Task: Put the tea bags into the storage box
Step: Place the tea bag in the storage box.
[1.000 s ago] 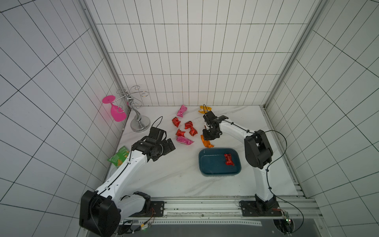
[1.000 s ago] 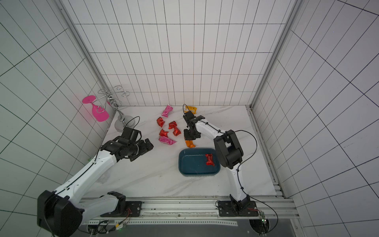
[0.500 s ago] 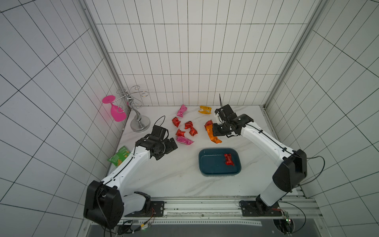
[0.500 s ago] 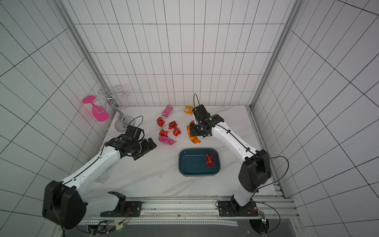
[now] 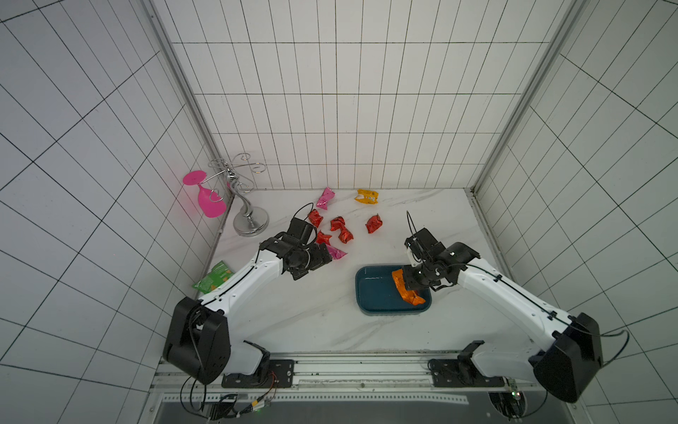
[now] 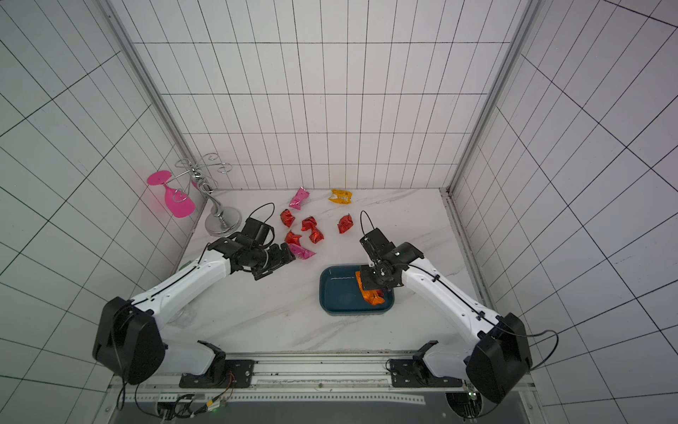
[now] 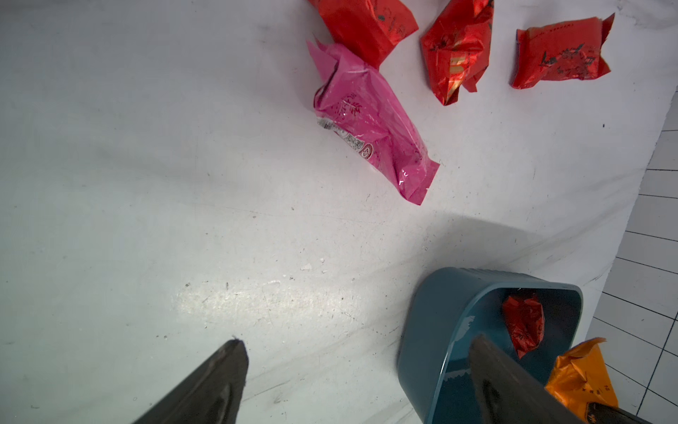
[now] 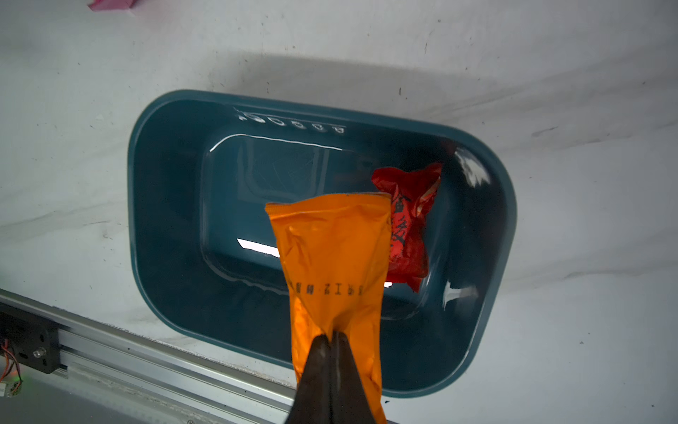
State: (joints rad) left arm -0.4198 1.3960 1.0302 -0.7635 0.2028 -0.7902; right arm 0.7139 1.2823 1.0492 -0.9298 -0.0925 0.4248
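The teal storage box (image 5: 370, 293) (image 6: 339, 293) (image 8: 165, 205) lies at the front right of the table. My right gripper (image 8: 331, 336) (image 5: 404, 283) hangs over it, shut on an orange tea bag (image 8: 334, 249) (image 5: 408, 292) (image 6: 370, 294) that dangles above the box's inside. One red tea bag (image 8: 411, 220) (image 7: 524, 323) lies in the box. My left gripper (image 7: 356, 340) (image 5: 316, 265) is open and empty above bare table, close to a pink tea bag (image 7: 370, 124) (image 5: 336, 252). Several red tea bags (image 5: 337, 223), another pink one (image 5: 325, 197) and a yellow one (image 5: 367, 196) lie behind.
A silver stand (image 5: 245, 216) with a pink glass (image 5: 207, 198) hung on it is at the back left. A green snack bag (image 5: 214, 281) lies at the left edge, partly under my left arm. A clear cup (image 6: 183, 315) shows beside that arm. The metal rail (image 5: 330, 370) runs along the front.
My right arm has swung from the tea-bag cluster toward the front, carrying the orange tea bag to above the storage box. My left gripper has edged toward the pink tea bag, still open.
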